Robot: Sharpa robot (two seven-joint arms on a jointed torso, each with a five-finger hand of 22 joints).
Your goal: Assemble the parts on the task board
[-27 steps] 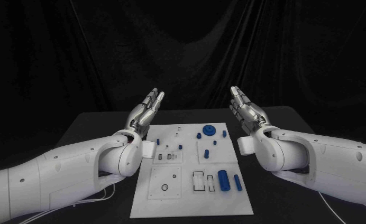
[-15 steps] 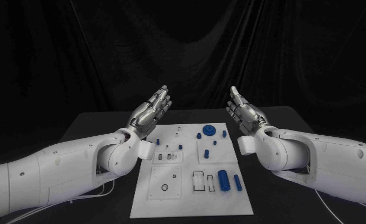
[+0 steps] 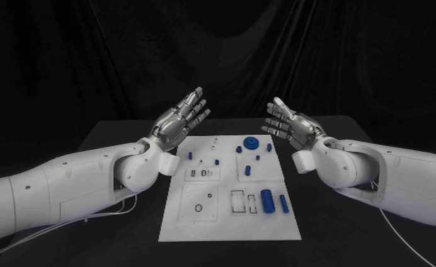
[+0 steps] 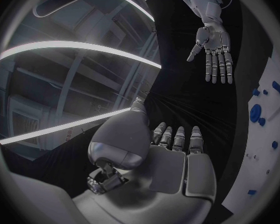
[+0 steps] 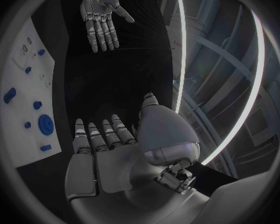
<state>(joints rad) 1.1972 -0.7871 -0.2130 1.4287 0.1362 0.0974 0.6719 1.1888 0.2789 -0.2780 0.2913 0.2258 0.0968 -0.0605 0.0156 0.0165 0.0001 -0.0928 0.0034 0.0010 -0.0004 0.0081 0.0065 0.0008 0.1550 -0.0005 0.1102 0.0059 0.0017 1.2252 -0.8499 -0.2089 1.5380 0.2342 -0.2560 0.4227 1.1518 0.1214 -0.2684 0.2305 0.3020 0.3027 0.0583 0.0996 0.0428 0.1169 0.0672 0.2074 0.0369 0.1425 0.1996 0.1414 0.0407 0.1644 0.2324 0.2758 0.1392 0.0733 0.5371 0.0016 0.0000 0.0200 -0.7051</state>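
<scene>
The left hand (image 3: 182, 118) is up in the air over the black worktop (image 3: 118, 138), beside the far left corner of the flat white task board (image 3: 227, 223). Its fingers (image 3: 195, 104) are straight and a little apart, and it holds nothing. The board lies in the middle of the worktop. On it sit small blue parts: a round blue disc (image 3: 251, 142) near the far edge and a fat blue cylinder (image 3: 267, 200) nearer the front. The right hand (image 3: 292, 127) is raised too, fingers spread, holding nothing.
</scene>
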